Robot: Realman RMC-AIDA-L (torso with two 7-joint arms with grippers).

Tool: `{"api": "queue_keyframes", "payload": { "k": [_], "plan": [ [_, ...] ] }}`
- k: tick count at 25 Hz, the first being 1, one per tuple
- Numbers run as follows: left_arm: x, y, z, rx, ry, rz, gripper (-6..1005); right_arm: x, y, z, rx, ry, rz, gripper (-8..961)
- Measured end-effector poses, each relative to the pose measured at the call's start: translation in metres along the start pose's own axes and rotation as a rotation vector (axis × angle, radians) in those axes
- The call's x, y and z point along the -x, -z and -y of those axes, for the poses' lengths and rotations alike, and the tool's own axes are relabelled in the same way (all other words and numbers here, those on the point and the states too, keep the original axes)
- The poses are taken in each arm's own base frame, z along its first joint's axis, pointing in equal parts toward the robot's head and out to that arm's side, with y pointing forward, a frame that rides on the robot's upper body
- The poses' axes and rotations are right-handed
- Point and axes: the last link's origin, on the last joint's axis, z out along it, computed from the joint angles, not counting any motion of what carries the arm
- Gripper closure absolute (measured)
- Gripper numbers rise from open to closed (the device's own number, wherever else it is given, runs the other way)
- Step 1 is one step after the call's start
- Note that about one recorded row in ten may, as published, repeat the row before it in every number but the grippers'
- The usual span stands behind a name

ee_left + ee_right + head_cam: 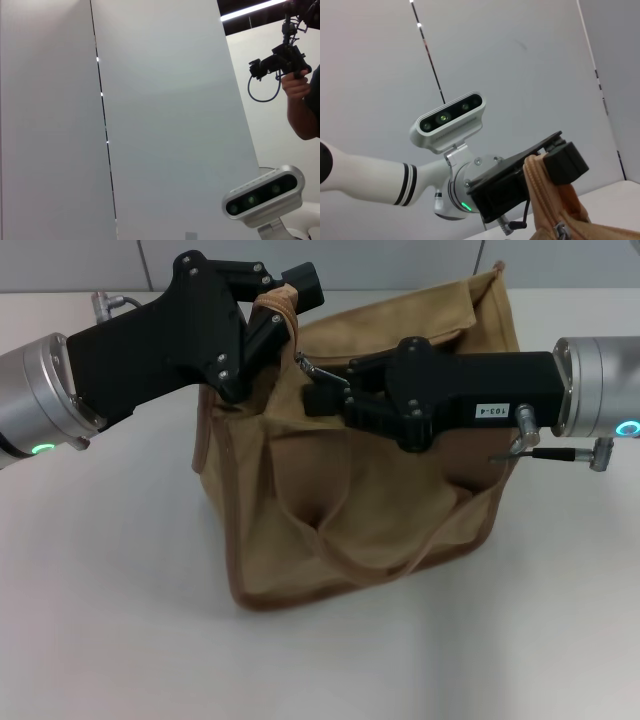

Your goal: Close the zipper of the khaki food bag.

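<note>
The bench [110, 620] is a plain white surface running across the whole head view. Only the bag [370, 510] stands directly on it, near the middle and toward the far side, its base flat on the top and its front pocket facing the robot.
</note>
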Motion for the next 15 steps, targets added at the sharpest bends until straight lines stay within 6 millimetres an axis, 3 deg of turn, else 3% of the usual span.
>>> {"api": "queue_keyframes", "payload": {
  "k": [15],
  "plan": [
    [0.0018, 0.0, -0.0012, -0.003, 0.008, -0.001, 998, -0.0041, 0.0013, 0.0027, -0.01, 0.008, -0.035, 876]
  ]
}}
